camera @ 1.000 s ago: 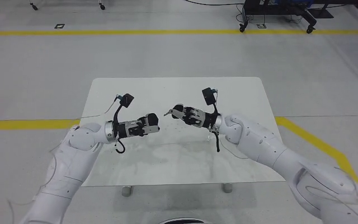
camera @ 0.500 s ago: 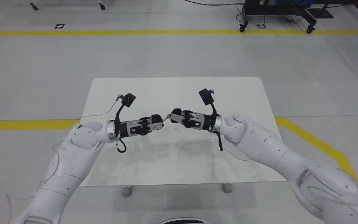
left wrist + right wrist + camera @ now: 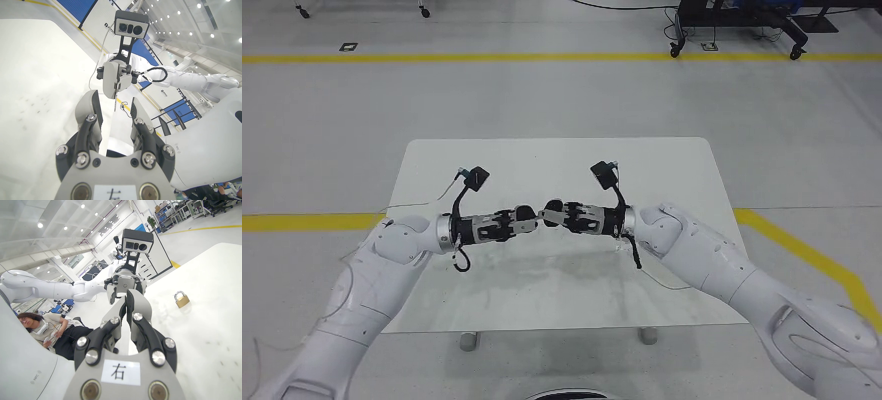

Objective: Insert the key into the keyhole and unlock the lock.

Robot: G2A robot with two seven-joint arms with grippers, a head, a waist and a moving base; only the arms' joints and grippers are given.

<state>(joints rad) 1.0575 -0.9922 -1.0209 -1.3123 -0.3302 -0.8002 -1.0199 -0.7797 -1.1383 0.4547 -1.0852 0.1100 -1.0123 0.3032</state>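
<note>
My right gripper [image 3: 126, 300] is shut on a small silver key [image 3: 115, 106], whose blade sticks out toward the other arm. My left gripper [image 3: 114, 98] is open and faces it tip to tip, with the blade between its two fingers [image 3: 97, 106] and no visible contact. In the top view the left gripper [image 3: 526, 216] and right gripper [image 3: 550, 212] meet above the middle of the white table [image 3: 662, 170]. A brass padlock [image 3: 181, 299] with a silver shackle lies on the table off to the side, apart from both grippers.
Nothing else stands on the table. Grey floor with yellow lines [image 3: 542, 57] surrounds it. Both forearms reach in from the table's left and right sides.
Both grippers have moved toward each other, closing the gap. The key's blade now sits between the left gripper's open fingers.
</note>
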